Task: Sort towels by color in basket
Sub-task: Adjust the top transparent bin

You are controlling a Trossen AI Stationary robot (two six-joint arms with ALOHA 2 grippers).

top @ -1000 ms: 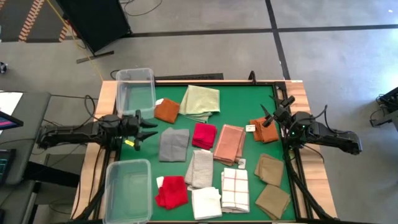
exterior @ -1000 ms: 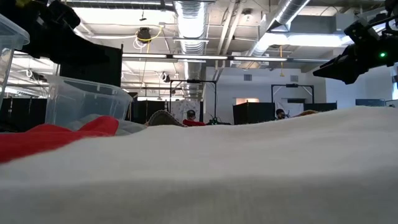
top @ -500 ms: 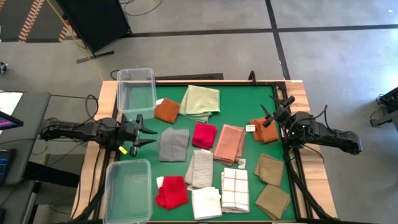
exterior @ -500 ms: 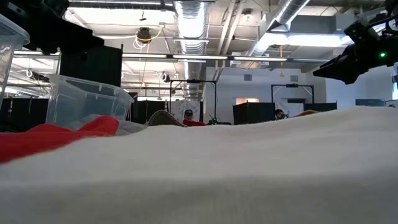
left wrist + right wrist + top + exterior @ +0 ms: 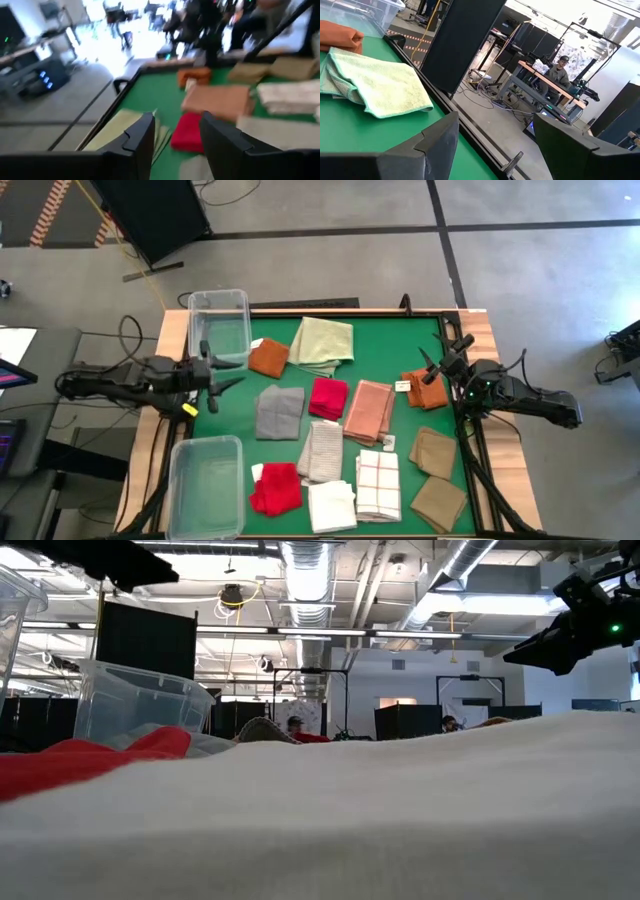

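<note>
**Towels spread flat, both bins bare, no cloth in either gripper.**

The towels (image 5: 345, 430) lie singly on the green mat (image 5: 390, 350), apart or barely overlapping, so each colour can be read and taken alone: rust (image 5: 268, 357) and pale green (image 5: 323, 343) toward the far edge, grey (image 5: 279, 411), red (image 5: 328, 397) and salmon (image 5: 368, 410) mid-mat, tan (image 5: 433, 451) toward the right edge. Two clear bins (image 5: 218, 328) sit on the left edge, near the left gripper (image 5: 210, 376), which hangs between them with its jaws part-open on nothing. The right gripper (image 5: 438, 361) waits over the right edge, beside an orange towel (image 5: 424, 390), its jaws wide and empty. Sorting looks barely begun.
</note>
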